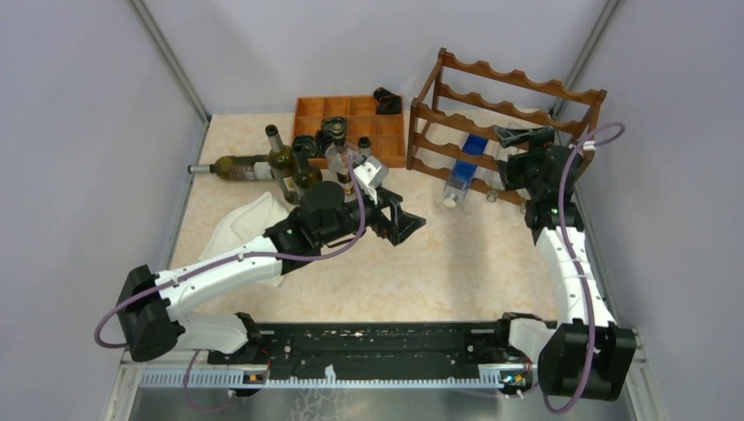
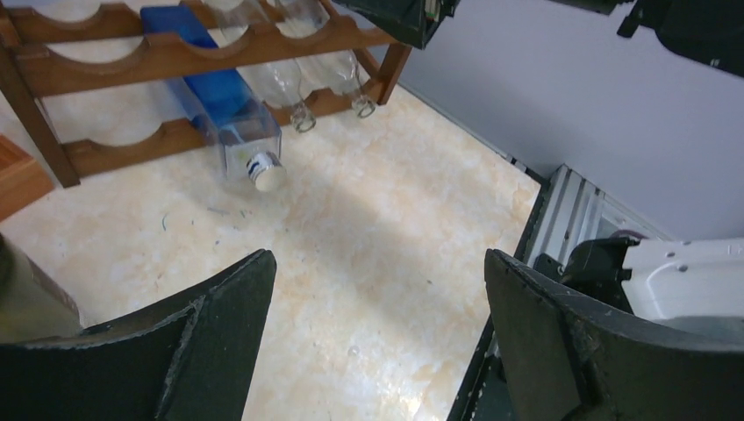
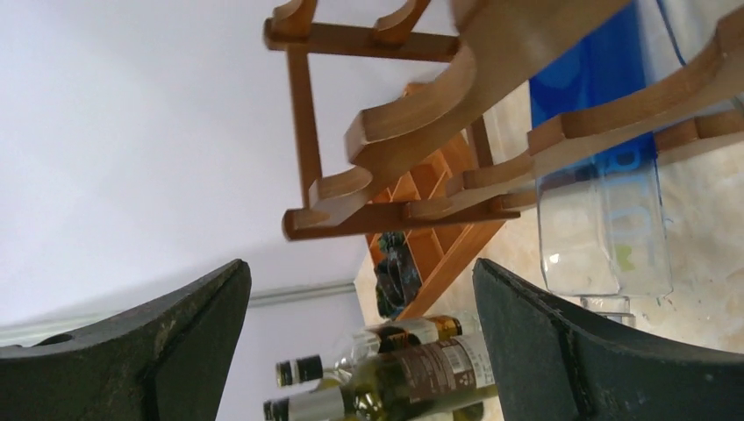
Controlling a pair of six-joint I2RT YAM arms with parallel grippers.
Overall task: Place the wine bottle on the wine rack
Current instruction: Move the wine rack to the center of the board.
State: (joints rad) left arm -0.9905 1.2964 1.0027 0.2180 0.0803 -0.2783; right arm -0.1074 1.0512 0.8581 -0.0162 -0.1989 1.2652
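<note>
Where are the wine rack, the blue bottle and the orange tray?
wine rack [image 1: 525,79]: top view, its top wavy rail.
blue bottle [image 2: 215,92]: left wrist view, its blue body.
orange tray [image 1: 309,109]: top view, a bare back compartment.

The wine rack [image 3: 412,132] runs off the right wrist view's top edge, as does the blue bottle [image 3: 605,210].

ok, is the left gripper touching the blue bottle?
Apart. The left wrist view shows the left gripper open above the table, a bare stretch of it between the gripper and the blue bottle in the rack.
</note>
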